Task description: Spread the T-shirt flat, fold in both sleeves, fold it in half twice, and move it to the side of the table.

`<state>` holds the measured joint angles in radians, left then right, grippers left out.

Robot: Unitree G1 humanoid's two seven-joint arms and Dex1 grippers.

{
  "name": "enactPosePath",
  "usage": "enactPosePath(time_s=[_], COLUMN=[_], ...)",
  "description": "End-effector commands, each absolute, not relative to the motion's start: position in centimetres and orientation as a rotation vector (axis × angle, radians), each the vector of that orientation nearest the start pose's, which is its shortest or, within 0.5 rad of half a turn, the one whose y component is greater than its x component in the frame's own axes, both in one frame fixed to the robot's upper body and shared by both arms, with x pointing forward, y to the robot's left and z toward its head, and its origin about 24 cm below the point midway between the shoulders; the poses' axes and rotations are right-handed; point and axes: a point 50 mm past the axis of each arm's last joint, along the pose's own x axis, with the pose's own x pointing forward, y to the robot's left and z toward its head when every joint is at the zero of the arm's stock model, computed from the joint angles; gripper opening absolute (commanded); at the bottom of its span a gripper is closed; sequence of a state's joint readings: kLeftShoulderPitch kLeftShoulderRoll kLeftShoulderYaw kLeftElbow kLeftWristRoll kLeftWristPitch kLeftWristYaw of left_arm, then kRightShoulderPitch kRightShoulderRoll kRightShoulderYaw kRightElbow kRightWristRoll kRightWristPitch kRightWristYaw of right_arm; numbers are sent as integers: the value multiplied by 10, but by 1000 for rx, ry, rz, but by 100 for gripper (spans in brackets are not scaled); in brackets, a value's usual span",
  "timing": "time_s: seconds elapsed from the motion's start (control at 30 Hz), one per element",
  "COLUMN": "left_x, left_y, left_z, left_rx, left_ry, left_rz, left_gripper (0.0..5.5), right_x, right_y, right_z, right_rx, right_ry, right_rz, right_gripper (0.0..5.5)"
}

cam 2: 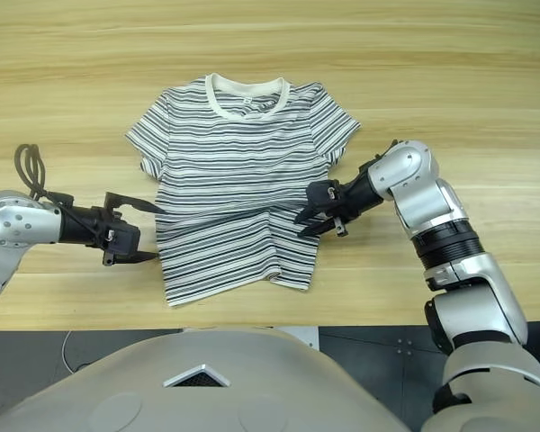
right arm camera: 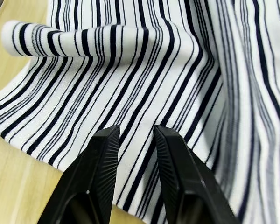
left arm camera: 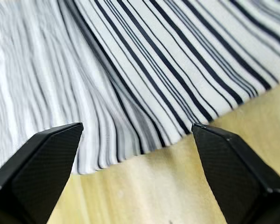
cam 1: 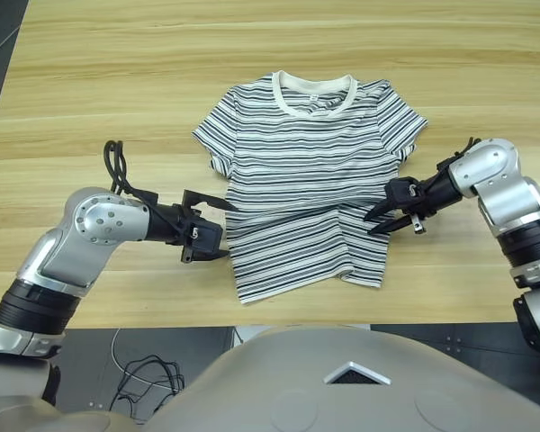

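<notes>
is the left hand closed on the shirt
No, the left hand is open, its fingers wide apart with nothing pinched, at the T-shirt edge.

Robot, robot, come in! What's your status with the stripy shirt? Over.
Left gripper open at left edge of T-shirt. Right gripper narrowly open over right edge. T-shirt on table, lower half wrinkled, sleeves not yet folded.

No text, label, brand, number or sign legible in any view. T-shirt (cam 1: pixel 306 180): no lettering can be made out on it.
</notes>
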<state>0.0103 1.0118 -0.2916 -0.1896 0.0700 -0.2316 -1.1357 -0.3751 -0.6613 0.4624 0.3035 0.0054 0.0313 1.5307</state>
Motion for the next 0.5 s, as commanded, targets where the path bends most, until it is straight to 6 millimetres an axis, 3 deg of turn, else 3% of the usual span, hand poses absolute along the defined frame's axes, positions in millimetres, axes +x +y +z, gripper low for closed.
enactPosePath(time_s=[0.03, 0.13, 0.5], left_x=[200, 203, 203], left_y=[221, 226, 229], left_z=[86, 88, 88], left_rx=[1095, 1090, 1072], left_ry=[403, 419, 421], left_rz=[-1474, -1451, -1442], left_gripper=[435, 435, 435], right_x=[218, 209, 211], right_y=[-199, -207, -222], right_z=[9, 5, 7], right_rx=[-511, -489, -518], right_ry=[914, 973, 1004], right_rz=[1757, 1776, 1745], right_gripper=[139, 139, 139])
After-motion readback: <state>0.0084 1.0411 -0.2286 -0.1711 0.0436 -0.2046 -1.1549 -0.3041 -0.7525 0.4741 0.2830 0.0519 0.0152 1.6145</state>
